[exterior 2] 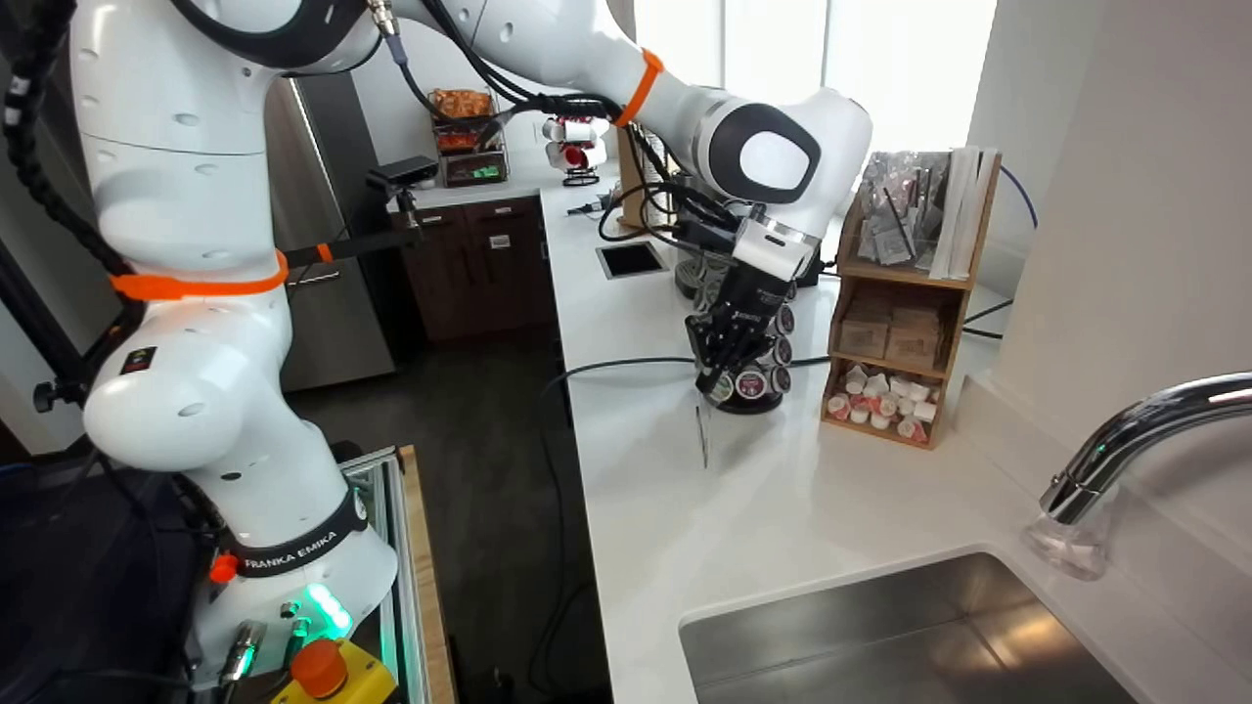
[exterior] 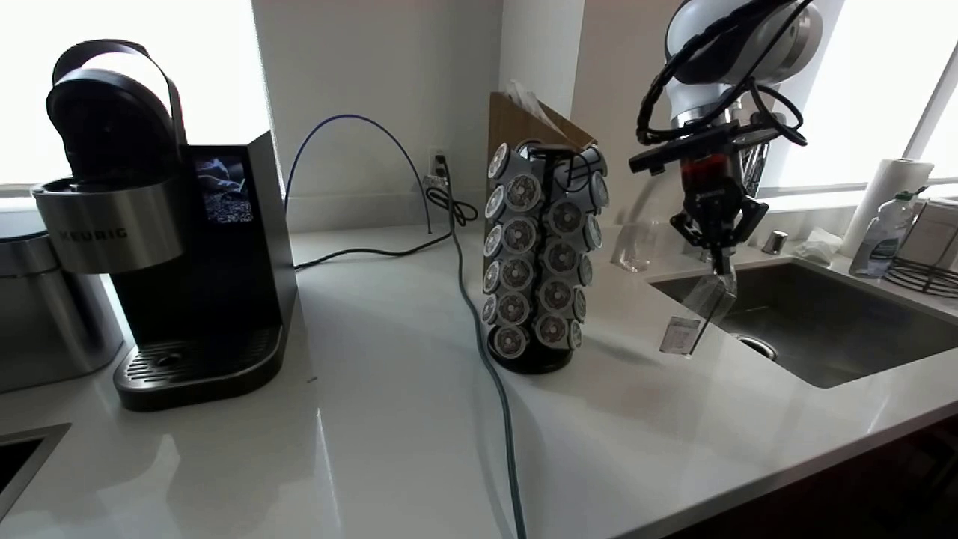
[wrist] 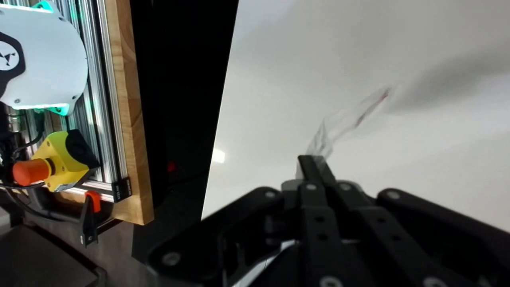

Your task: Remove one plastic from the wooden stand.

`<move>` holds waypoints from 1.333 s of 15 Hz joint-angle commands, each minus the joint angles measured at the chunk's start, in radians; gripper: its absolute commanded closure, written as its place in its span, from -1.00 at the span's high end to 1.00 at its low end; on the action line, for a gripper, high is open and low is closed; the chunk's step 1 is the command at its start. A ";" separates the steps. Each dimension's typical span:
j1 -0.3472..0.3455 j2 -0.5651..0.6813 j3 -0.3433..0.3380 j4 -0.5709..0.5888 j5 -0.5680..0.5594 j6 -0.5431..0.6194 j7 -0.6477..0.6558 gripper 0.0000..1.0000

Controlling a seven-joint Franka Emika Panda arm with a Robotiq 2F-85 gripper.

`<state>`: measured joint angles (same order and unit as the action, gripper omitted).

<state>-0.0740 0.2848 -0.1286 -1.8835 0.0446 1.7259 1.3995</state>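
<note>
The wooden stand (exterior 2: pixel 908 277) is a brown shelved organizer with clear packets and white sleeves on top. Its slanted top (exterior: pixel 509 123) shows behind the pod carousel in an exterior view. My gripper (exterior: pixel 721 262) is shut on the plastic (exterior: pixel 679 335), a clear thin packet with a pale printed label and a dark thin item inside. The packet hangs down from the fingertips over the counter. In an exterior view, the gripper (exterior 2: pixel 706 379) and the edge-on packet (exterior 2: pixel 702 435) are apart from the stand. In the wrist view, the packet (wrist: pixel 366 111) extends from the closed fingertips (wrist: pixel 312 159).
A pod carousel (exterior: pixel 516 273) stands on the counter beside the stand; the arm partly hides it (exterior 2: pixel 751 383). A cable (exterior: pixel 498 382) crosses the counter. A black coffee machine (exterior: pixel 224 329), a sink (exterior 2: pixel 880 636) and a faucet (exterior 2: pixel 1105 469) are also around.
</note>
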 commanded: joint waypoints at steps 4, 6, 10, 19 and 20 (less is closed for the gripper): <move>-0.022 0.124 -0.024 -0.014 0.062 0.019 0.001 -1.00; -0.035 0.165 -0.036 -0.013 0.083 0.023 0.000 -1.00; -0.054 0.247 -0.059 0.008 0.120 0.051 0.016 -1.00; -0.057 0.312 -0.107 0.064 0.110 0.129 0.079 -1.00; -0.060 0.313 -0.108 0.069 0.112 0.138 0.082 -1.00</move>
<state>-0.1377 0.5820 -0.2236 -1.8362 0.1556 1.8306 1.4414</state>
